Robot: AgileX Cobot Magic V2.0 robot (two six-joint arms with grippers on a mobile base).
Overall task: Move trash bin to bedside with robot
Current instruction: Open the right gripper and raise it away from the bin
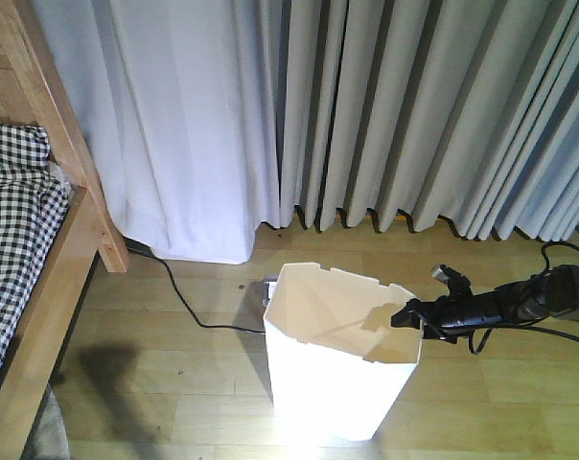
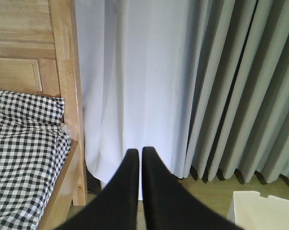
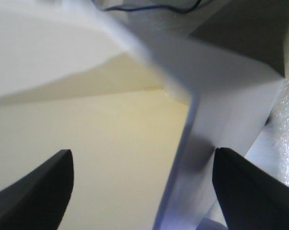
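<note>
The white faceted trash bin stands on the wooden floor, cream inside. My right gripper is at its right rim. In the right wrist view the gripper is open wide and straddles the bin wall, with one finger inside over the cream interior and one outside. The bed, with checked bedding and a wooden post, is at the far left, apart from the bin. My left gripper is shut and empty in the air, facing the curtains. The bin's corner shows at the lower right.
Grey and white curtains hang across the back, down to the floor. A loose black cable runs over the floor from the bed's post to a small plug behind the bin. Open floor lies between bed and bin.
</note>
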